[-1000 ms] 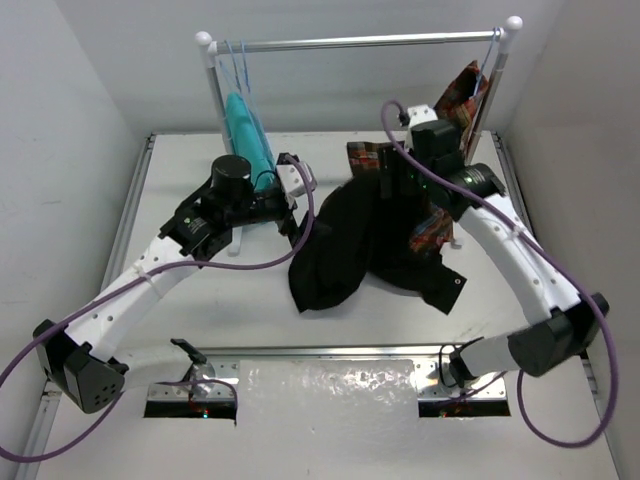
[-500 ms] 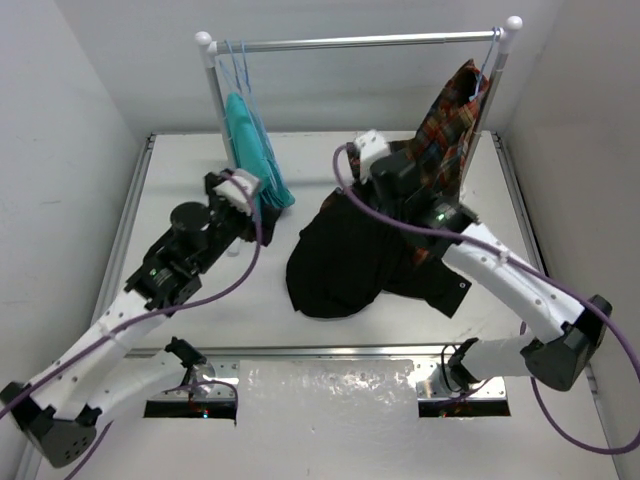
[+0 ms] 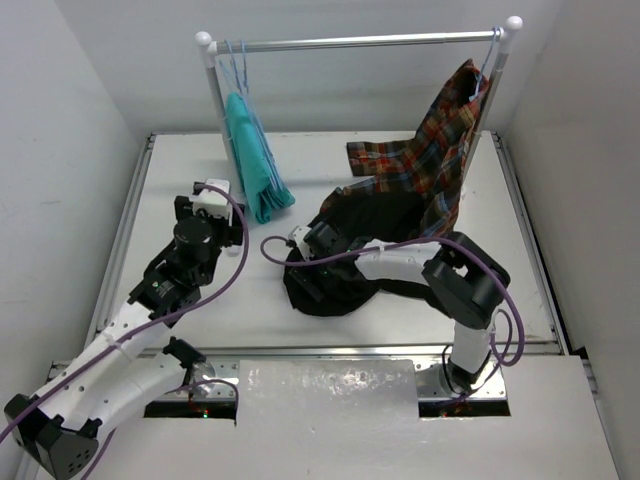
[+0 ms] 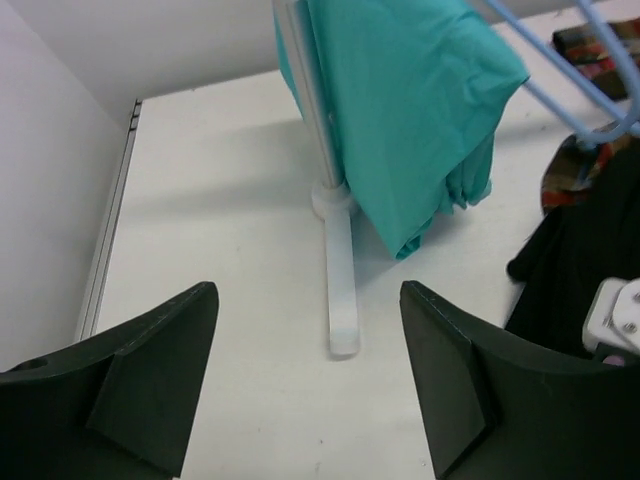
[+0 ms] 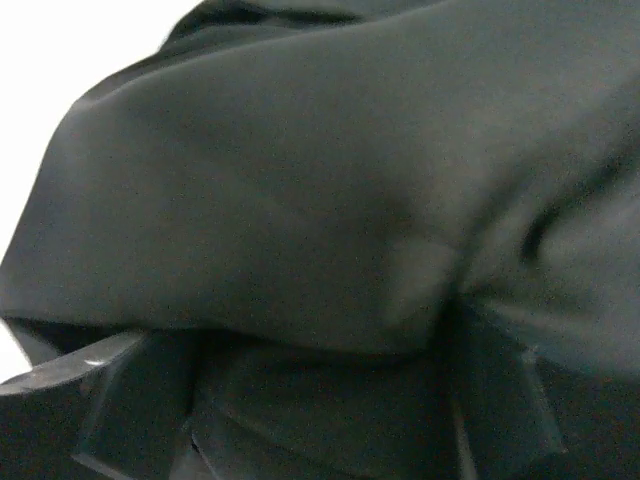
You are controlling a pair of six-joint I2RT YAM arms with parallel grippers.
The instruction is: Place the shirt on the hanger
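The black shirt (image 3: 355, 262) lies crumpled on the table's middle, below the plaid shirt. It fills the right wrist view (image 5: 300, 200). My right gripper (image 3: 308, 272) is folded low over the shirt's left part. Its jaws stand apart (image 5: 320, 420) with black fabric lying over and between them. Pale-blue hangers (image 3: 238, 62) hang at the rail's left end with the teal garment. Their wires show in the left wrist view (image 4: 545, 95). My left gripper (image 3: 210, 208) is open and empty (image 4: 305, 380) above bare table, left of the shirt, facing the rail's foot.
A silver rail (image 3: 360, 42) on white posts spans the back. A teal garment (image 3: 252, 160) hangs at its left, a red plaid shirt (image 3: 440, 160) at its right, one sleeve lying on the table. The rail's white foot (image 4: 340, 290) lies ahead of my left gripper.
My left arm has drawn back toward the near left, away from the teal garment. My right arm has folded down from the plaid shirt onto the black shirt's left part.
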